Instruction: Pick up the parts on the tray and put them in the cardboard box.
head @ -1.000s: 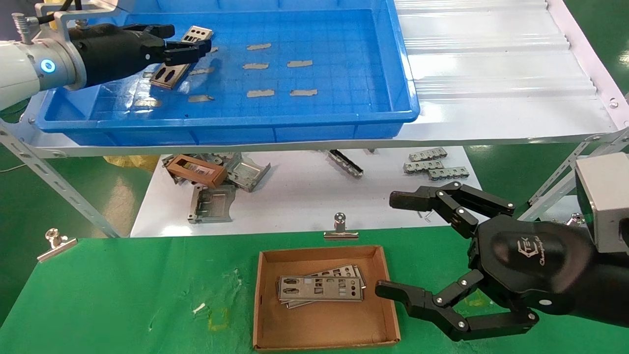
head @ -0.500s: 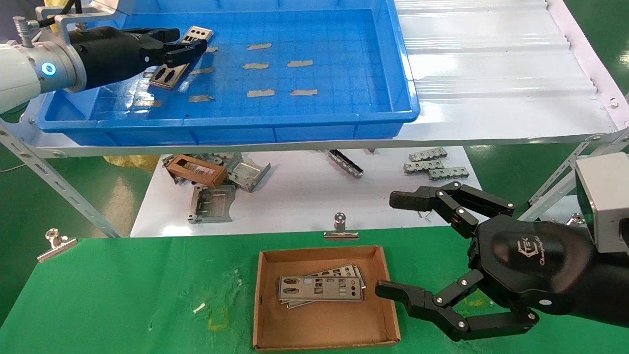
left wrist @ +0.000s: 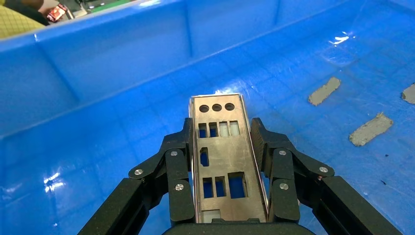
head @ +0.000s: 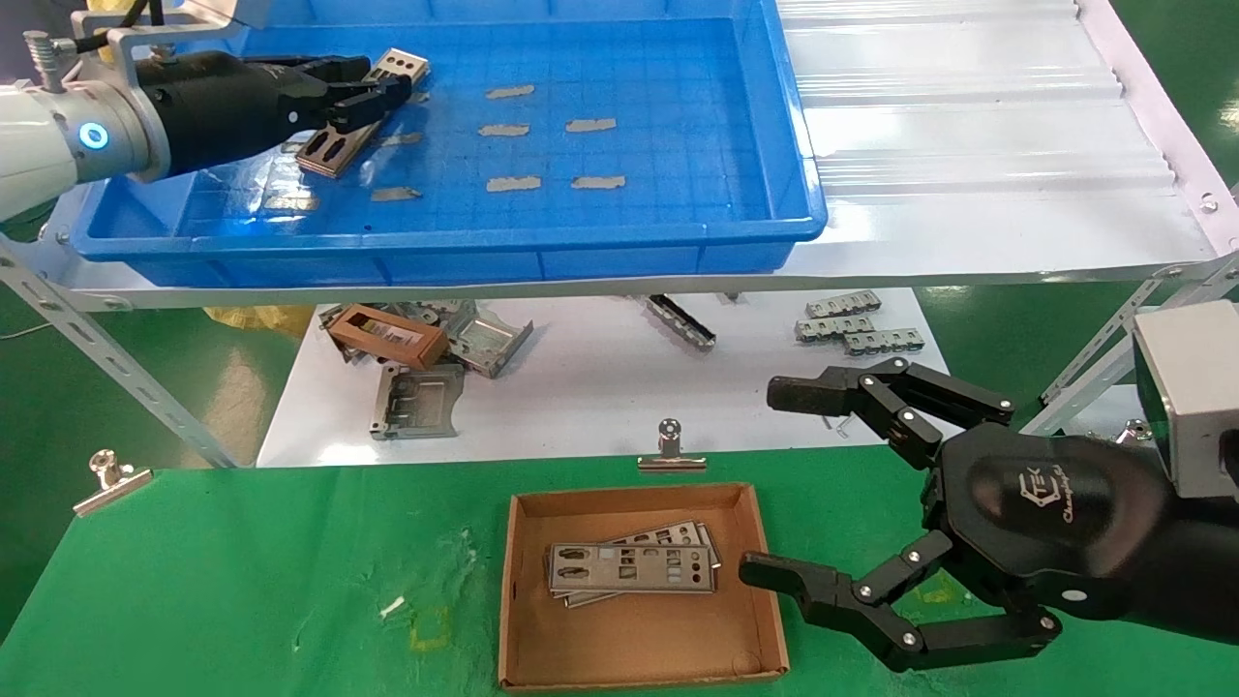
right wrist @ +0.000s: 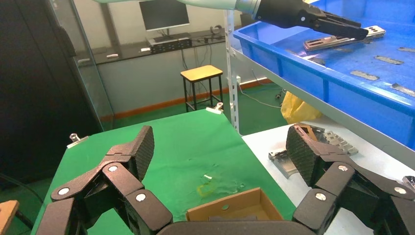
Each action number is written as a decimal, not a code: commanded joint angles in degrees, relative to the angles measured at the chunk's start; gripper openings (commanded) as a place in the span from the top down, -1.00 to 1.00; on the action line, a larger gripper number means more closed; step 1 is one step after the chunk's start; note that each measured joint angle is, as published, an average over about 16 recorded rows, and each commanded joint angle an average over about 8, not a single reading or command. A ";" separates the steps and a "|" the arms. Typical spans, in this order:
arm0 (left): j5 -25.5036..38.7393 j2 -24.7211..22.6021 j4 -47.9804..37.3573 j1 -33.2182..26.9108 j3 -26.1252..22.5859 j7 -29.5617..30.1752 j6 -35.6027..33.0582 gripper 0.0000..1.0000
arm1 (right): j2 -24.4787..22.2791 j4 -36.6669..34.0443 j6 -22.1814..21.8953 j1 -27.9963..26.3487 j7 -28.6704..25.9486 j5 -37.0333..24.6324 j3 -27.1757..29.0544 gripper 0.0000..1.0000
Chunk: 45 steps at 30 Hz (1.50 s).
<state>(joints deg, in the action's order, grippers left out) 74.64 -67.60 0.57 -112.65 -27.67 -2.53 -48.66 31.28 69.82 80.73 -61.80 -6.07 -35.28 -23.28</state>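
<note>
- Nudged a little since a moment ago, the punched metal plate (head: 399, 66) still lies on the blue tray (head: 619, 247) floor, pinched along its long edges by the left gripper (head: 363, 97).
- From the left wrist camera, the plate (left wrist: 222, 156) sits squarely between the black fingers (left wrist: 178, 166), its three-hole end jutting ahead of the tips.
- That looks like a secure grip; the lift and carry to the cardboard box (head: 634, 658) is what remains.
- Stacked plates (head: 629, 566) already lie in the box, well below and to the right of the left gripper.
- Spread wide and holding nothing, the right gripper (head: 774, 484) hovers beside the box.
</note>
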 commanded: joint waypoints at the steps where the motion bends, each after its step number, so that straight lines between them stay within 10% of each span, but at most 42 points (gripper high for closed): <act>1: -0.07 0.09 0.16 -0.11 0.05 -0.20 -0.07 1.00 | 0.00 0.00 0.00 0.00 0.00 0.00 0.00 -1.00; 15: -2.77 1.11 1.76 -1.78 1.86 -1.30 -7.29 1.00 | 0.00 0.00 0.00 0.00 0.00 0.00 0.00 -1.00; 32: -4.17 6.29 5.68 -3.25 1.64 0.19 -41.57 1.00 | 0.00 0.00 0.00 0.00 0.00 0.00 0.00 -1.00; 45: -16.30 13.37 37.11 10.55 -9.48 5.85 -43.44 1.00 | 0.00 0.00 0.00 0.00 0.00 0.00 0.00 -1.00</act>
<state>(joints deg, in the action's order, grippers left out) 59.85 -55.07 34.92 -102.70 -37.30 1.42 -91.84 31.28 69.82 80.73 -61.80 -6.07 -35.28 -23.28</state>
